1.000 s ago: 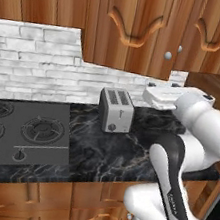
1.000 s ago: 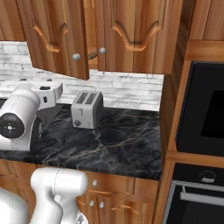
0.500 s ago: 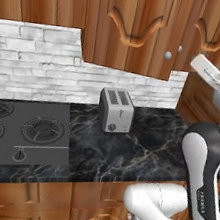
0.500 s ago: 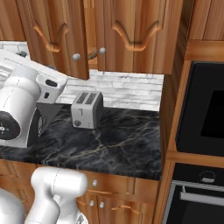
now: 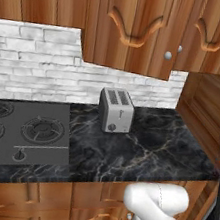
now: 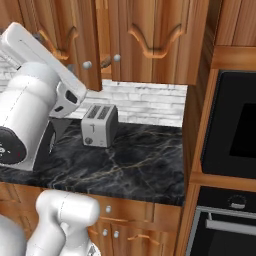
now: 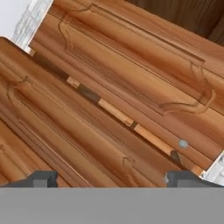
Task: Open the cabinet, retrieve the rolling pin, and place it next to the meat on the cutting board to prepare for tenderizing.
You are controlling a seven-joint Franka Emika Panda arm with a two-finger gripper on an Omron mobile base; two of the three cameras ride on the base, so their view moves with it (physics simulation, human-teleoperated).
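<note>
The cabinet [image 5: 136,25] of reddish wood hangs above the counter, its two arched doors [image 6: 150,35] each carrying a small round silver knob [image 6: 116,58]. The left door stands slightly ajar, leaving a narrow gap. In the hand view the cabinet [image 7: 131,65] appears rolled to a slant, close in front of my gripper [image 7: 113,179], with one knob [image 7: 183,143] near the right fingertip [image 7: 183,177]. The jaws are open with nothing between them. The rolling pin, the meat and the cutting board are out of view.
A silver toaster [image 5: 116,110] stands on the black marble counter [image 5: 161,151] against the white brick wall. A gas hob [image 5: 17,132] lies to the left. A built-in oven [image 6: 235,130] in a wooden column closes off the right end.
My arm has swung up from over the counter beside the toaster towards the cabinet doors, and the hand has left the left base view. The doors have not moved.
</note>
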